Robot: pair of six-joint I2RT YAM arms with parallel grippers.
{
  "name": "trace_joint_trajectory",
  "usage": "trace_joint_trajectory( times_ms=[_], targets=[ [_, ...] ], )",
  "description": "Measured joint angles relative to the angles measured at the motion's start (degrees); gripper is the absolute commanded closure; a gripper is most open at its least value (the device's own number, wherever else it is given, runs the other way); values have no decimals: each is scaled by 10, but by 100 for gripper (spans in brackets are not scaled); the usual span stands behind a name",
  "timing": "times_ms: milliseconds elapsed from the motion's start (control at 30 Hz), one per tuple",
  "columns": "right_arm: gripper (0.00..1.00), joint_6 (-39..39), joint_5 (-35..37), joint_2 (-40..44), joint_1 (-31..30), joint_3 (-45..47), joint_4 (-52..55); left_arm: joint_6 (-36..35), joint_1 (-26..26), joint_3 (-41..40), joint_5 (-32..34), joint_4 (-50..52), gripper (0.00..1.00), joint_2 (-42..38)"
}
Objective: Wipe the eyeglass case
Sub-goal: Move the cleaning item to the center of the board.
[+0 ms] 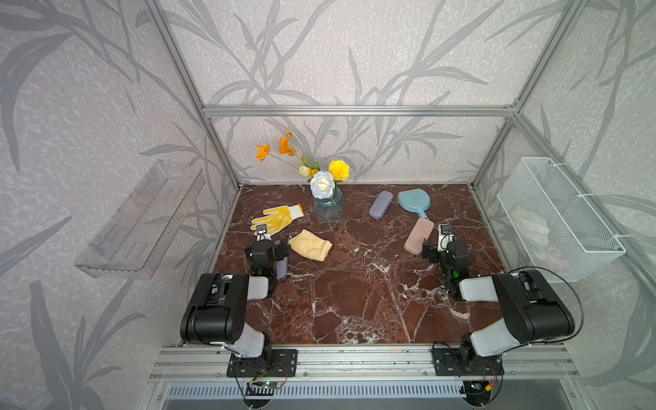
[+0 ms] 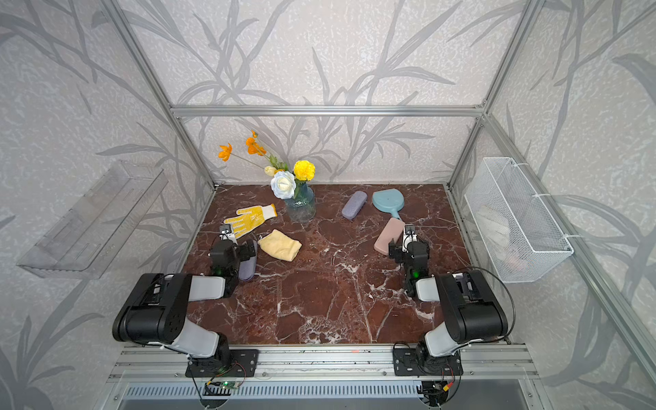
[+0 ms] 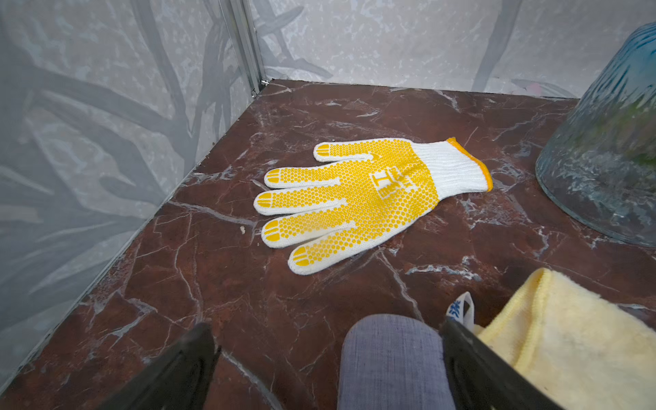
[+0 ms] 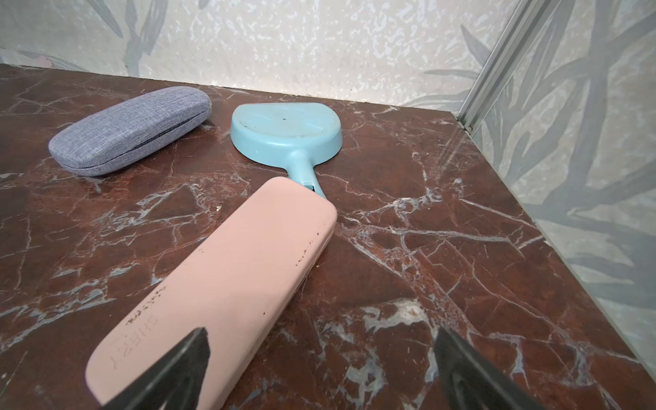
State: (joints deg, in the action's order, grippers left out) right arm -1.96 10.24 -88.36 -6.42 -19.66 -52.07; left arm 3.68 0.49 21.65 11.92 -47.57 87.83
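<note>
Three eyeglass cases are in view. A grey fabric case (image 3: 392,362) lies on the table below my open left gripper (image 3: 328,355). In a top view this case (image 1: 282,268) pokes out beneath the left gripper (image 1: 271,250). A folded yellow cloth (image 1: 310,245) lies right beside it. A pink case (image 4: 227,284) lies flat, its near end under one finger of my open right gripper (image 4: 321,355), which holds nothing. A second grey case (image 1: 380,205) rests near the back wall.
A yellow-dotted work glove (image 1: 278,218) lies at the back left. A glass vase of flowers (image 1: 328,207) stands mid-back, and a light blue hand mirror (image 1: 413,200) lies face down behind the pink case. A wire basket (image 1: 561,220) and a clear shelf (image 1: 142,220) hang on the side walls.
</note>
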Motion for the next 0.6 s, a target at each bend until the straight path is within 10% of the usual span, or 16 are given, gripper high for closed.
trace_joint_trajectory(
  times_ms=[600],
  targets=[
    [1, 0, 0, 0, 0, -15, 29, 0, 0, 0, 0, 0, 0, 0]
  ],
)
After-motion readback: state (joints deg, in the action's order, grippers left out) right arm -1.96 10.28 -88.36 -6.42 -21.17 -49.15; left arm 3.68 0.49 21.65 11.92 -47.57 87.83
